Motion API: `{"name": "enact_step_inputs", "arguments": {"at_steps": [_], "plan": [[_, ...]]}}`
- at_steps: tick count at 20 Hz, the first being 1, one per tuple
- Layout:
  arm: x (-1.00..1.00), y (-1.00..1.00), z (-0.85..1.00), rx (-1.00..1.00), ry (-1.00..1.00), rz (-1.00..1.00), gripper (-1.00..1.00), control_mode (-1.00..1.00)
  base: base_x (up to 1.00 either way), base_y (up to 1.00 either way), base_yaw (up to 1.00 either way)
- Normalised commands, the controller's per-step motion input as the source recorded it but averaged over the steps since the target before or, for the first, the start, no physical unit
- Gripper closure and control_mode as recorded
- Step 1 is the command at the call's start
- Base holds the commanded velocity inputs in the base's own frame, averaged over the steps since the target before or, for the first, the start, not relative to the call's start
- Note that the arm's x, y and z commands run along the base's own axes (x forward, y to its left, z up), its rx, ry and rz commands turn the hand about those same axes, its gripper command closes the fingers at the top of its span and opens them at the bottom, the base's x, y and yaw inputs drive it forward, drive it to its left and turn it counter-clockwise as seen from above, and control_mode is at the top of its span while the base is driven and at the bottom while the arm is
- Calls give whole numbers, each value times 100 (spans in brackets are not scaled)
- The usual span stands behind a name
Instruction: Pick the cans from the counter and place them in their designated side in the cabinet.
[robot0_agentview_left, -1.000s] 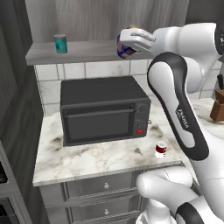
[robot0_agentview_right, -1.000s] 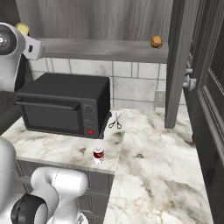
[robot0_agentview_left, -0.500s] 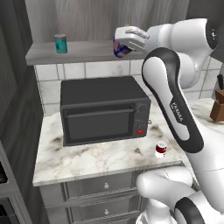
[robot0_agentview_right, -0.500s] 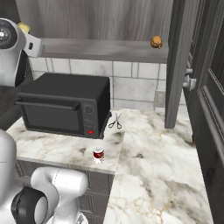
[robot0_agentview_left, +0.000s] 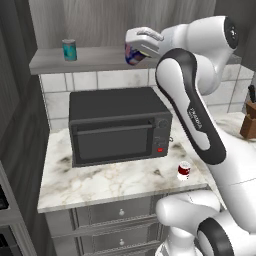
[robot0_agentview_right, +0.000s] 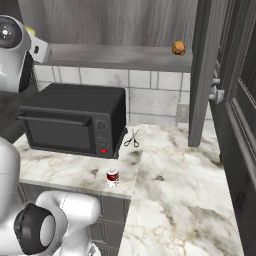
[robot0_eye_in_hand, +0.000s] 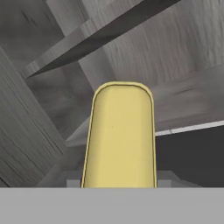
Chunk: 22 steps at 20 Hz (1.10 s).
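Two cans belong to this job. Nearest, the red can with white bands (robot0_agentview_left: 184, 170) stands upright close to the front edge of the counter (robot0_agentview_left: 100, 182), just right of the microwave's near right corner; its label is too small to read. Open marble lies left of it along the front of the slab, and in the right base view more bare marble stretches to the right of the can (robot0_agentview_right: 113, 176) toward the tall dark cabinet door (robot0_agentview_right: 202, 75). A pair of scissors (robot0_agentview_right: 132, 138) lies farther back beside the black microwave (robot0_agentview_left: 119, 125). Small dark lettering runs along the arm's white forearm, roughly readable as FRANKA.

Higher and farther, the gripper (robot0_agentview_left: 136, 51) is clamped on the yellow-topped dark blue can (robot0_agentview_left: 133, 53), held tilted at the front edge of the cabinet shelf (robot0_agentview_left: 95, 59), above the microwave's right half. In the hand view the can's yellow top (robot0_eye_in_hand: 119, 135) rises between the fingers, with grey wood-grain panels around it. The printing on its body cannot be made out.

On the shelf's far left stands a teal can (robot0_agentview_left: 69, 50), well apart from the held one, with bare board between them. At the shelf's right end sits a brown-orange lumpy item (robot0_agentview_right: 179, 47).
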Motion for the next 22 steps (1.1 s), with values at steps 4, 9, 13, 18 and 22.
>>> {"name": "enact_step_inputs", "arguments": {"at_steps": [4,9,13,18,22], "plan": [[21,12,-2,0,6,0,100,-100,0,0,0],[18,9,-1,0,4,0,100,-100,0,0,0],[13,5,0,0,2,0,100,-100,0,0,0],[5,5,-3,0,0,0,100,-100,0,0,0],[1,1,-12,0,0,0,100,-100,0,0,0]]}}
